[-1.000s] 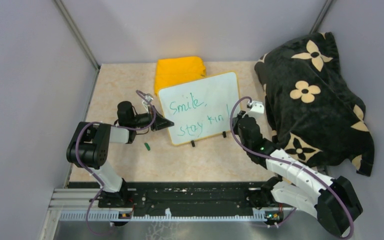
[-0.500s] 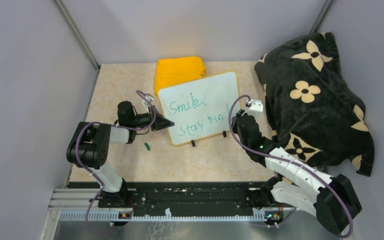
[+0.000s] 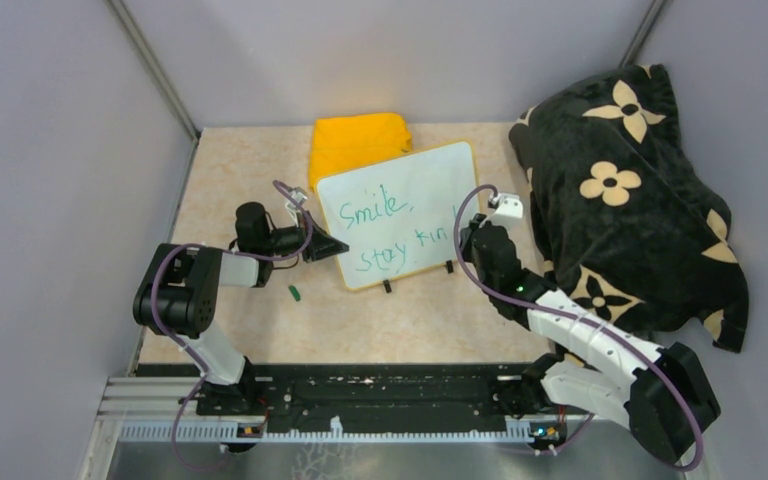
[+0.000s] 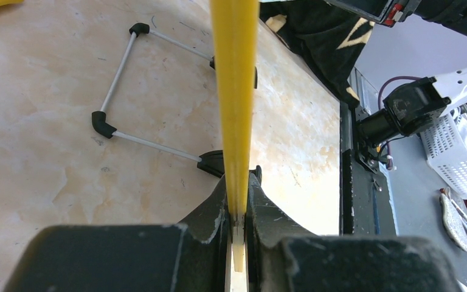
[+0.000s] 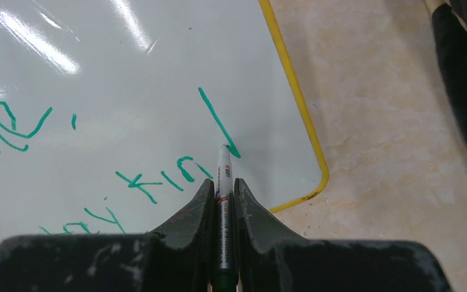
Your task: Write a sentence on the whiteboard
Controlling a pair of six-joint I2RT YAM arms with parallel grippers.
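Because the whiteboard [image 3: 400, 215] stands propped on the surface [image 3: 260, 180], the left fingers [image 4: 210, 213] pinch its yellow edge, seemingly to steady it, while the right fingers [image 5: 194, 213] clamp the marker [image 5: 223, 182], tip on the last stroke of the sentence [image 5: 219, 121].

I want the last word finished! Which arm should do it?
Right. The right gripper holds the marker, tip on the whiteboard at the unfinished last letter. The left gripper is clamped on the board's rim, steadying it.
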